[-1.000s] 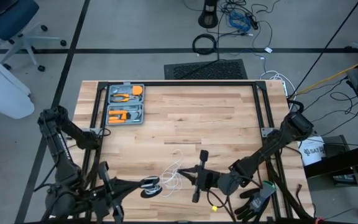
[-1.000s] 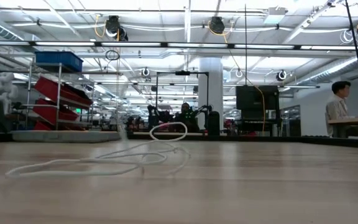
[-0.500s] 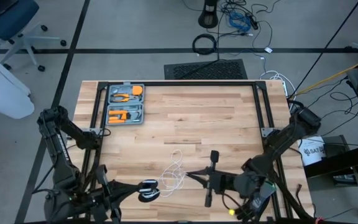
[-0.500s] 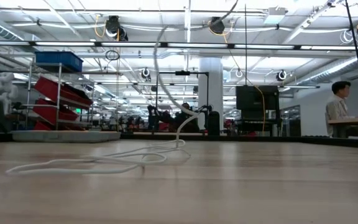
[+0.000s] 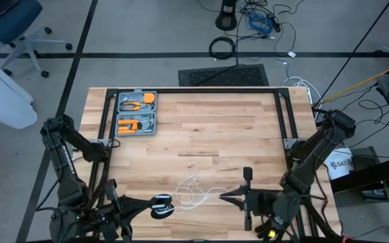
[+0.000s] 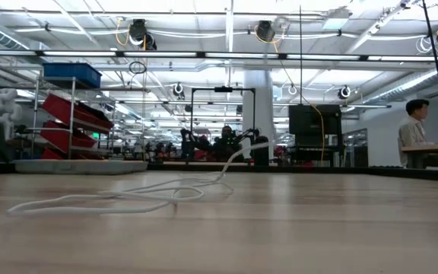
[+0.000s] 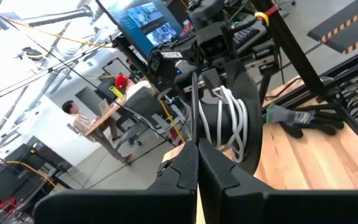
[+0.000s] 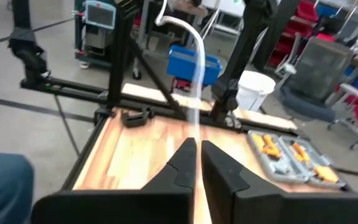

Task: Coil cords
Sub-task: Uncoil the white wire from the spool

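Cord (image 5: 193,183): thin, white, lying in loose loops on the near middle of the table (image 5: 201,128), between the two grippers; one strand runs toward the right gripper, another end is wound on the reel.
Reel (image 5: 161,204): small black-and-silver disc near the table's front edge, several white turns (image 7: 229,121) already on it.
Left gripper (image 5: 155,209): pressed together on the reel, high at the front left.
Right gripper (image 5: 229,196): fingers (image 8: 185,163) nearly together, just opening, not holding the cord (image 8: 194,93), which rises in an arch ahead of them.
Risk, slip: thin cord, narrow pinch; likely to slide out if gripped and pulled again.
Risk, tangle: crossing loops could tighten into a knot under tension.
Risk, unwinding: a sideways pull could drag turns off the reel.
Tool case (image 5: 136,113): far left corner, well apart.
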### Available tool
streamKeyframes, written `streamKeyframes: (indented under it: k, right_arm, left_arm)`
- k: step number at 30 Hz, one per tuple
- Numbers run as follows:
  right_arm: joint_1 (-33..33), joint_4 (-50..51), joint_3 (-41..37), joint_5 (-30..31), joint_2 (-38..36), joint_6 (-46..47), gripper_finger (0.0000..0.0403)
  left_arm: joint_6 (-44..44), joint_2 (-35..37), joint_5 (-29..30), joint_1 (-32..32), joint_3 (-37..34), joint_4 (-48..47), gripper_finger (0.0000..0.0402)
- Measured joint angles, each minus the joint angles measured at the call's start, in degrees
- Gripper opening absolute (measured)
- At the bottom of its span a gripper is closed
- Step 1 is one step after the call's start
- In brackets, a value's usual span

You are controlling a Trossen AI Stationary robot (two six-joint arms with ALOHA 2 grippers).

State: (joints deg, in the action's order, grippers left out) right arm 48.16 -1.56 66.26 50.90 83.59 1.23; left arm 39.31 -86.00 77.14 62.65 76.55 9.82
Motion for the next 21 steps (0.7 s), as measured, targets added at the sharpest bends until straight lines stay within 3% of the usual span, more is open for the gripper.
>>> streamKeyframes:
  k: [5, 10, 14, 19, 21]
  right_arm:
    - [2.2, 3.2, 0.0, 0.0, 0.0, 4.4, 0.0064]
    - [3.1, 0.8, 0.0, 0.1, 0.8, 7.0, 0.011]
    - [1.8, -10.6, 0.0, -0.4, 5.4, 0.1, 0.0136]
    - [-1.9, -31.5, 0.0, -4.5, 14.6, -15.8, 0.0168]
    - [-3.4, -39.5, 0.0, -3.4, 17.6, -21.5, 0.0184]
  left_arm:
    - [0.0, 0.0, 4.1, -0.2, 0.0, -0.1, 0.0002]
    - [0.0, 0.0, 4.3, -2.1, 0.0, -0.1, 0.0002]
    - [-0.1, 0.0, 4.3, -4.8, 0.0, -1.1, 0.0002]
    - [-3.9, 0.0, 0.8, -8.3, 0.0, -7.4, 0.0002]
    - [-5.3, 0.0, -0.5, -9.5, 0.0, -10.4, 0.0002]
